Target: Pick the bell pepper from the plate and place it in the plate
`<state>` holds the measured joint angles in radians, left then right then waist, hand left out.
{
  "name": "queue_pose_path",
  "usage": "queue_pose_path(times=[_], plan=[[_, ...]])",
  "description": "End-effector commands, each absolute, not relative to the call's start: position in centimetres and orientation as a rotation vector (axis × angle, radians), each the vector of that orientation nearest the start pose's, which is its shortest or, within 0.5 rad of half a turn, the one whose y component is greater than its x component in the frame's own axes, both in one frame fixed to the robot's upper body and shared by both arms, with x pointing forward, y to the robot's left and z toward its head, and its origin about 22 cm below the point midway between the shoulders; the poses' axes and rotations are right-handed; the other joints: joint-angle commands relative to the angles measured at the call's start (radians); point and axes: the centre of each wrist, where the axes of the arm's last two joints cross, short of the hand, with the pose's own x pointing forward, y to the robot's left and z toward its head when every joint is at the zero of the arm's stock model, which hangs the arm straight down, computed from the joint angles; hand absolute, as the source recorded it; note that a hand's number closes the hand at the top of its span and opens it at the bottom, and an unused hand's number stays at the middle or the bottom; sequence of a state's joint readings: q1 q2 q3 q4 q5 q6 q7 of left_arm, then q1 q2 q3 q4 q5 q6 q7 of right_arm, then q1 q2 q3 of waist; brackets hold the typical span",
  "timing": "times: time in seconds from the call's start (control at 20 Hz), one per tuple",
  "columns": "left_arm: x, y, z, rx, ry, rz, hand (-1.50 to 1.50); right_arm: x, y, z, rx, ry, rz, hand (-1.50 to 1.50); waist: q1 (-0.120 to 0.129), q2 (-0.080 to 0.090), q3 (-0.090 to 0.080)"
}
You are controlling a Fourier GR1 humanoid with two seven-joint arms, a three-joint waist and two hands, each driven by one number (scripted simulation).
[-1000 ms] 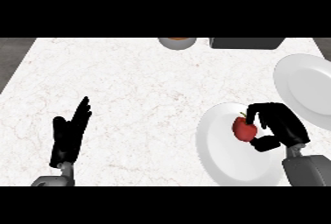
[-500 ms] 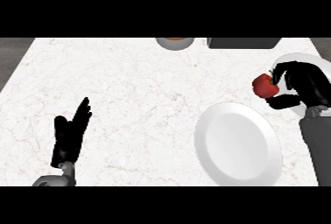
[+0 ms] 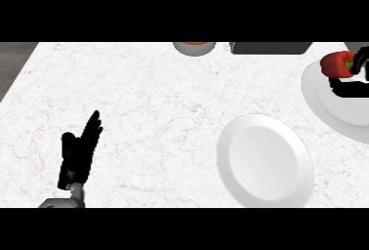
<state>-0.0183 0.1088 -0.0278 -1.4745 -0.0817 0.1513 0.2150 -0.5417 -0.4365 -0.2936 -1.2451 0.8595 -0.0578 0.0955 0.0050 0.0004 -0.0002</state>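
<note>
White marble counter (image 3: 144,97) is your table. At two o'clock your right hand (image 3: 344,87) curls round the red bell pepper (image 3: 336,64) over the far plate (image 3: 338,110). It looks smooth and light, so hold its fat sides. Your left hand (image 3: 78,155) rests flat-fingered at eight o'clock.

— Where's the pepper (image 3: 334,64)?
— Red, in the right hand (image 3: 352,84), fingers curled round it, over the far plate (image 3: 326,101) at the right edge.
— And the near plate (image 3: 265,161)?
— Bare, on the counter (image 3: 144,97).
— The left hand (image 3: 78,154)?
— Resting lower left, fingers straight.
</note>
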Motion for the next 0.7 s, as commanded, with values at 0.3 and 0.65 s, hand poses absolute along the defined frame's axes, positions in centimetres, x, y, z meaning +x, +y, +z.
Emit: queue_pose_path(times=[0.3,0.65], plan=[[25.5,26.1,-0.1,0.229,-1.286,-0.046,0.00,38.1,-42.8,15.1,-1.269,-1.328,0.455,1.50,0.018,0.007,0.001],[25.9,23.4,-0.2,0.219,-1.302,-0.065,0.00,37.7,-45.4,11.1,-1.258,-1.214,0.528,1.50,0.033,0.015,0.003]])
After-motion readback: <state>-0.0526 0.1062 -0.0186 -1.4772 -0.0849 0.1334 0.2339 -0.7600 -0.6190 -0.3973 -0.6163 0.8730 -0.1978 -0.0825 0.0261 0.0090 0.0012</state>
